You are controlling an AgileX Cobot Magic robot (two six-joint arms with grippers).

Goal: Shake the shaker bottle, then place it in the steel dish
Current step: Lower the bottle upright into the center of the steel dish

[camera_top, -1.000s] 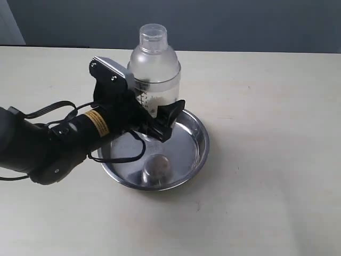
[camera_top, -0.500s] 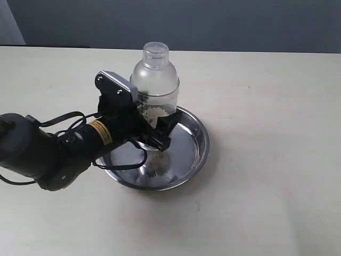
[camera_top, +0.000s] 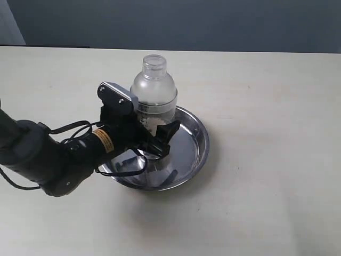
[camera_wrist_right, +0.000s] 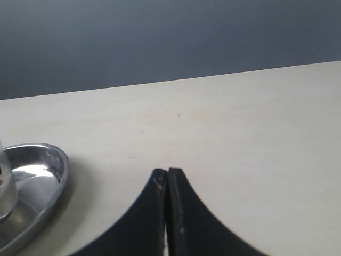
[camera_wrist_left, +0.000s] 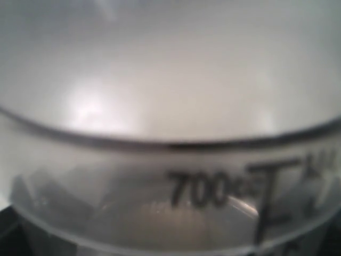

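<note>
The clear shaker bottle (camera_top: 154, 92) stands upright inside the steel dish (camera_top: 193, 144), low over its flat bottom; contact with the bottom is hidden. My left gripper (camera_top: 159, 137) is shut on the bottle's lower body, reaching in from the left. The left wrist view is filled by the bottle (camera_wrist_left: 170, 106), blurred, with its printed "700" mark. My right gripper (camera_wrist_right: 168, 172) is shut with nothing in it, well above the bare table, and it does not show in the exterior view. The dish (camera_wrist_right: 45, 176) edge appears off to one side in the right wrist view.
The pale tabletop (camera_top: 266, 106) spreads wide to the right of the dish and behind it. A dark wall (camera_top: 213, 21) runs along the table's far edge. My left arm and its cables (camera_top: 48, 154) lie across the table left of the dish.
My left gripper has lowered the bottle down into the dish, and the arm has sunk with it. The bottle stays upright.
</note>
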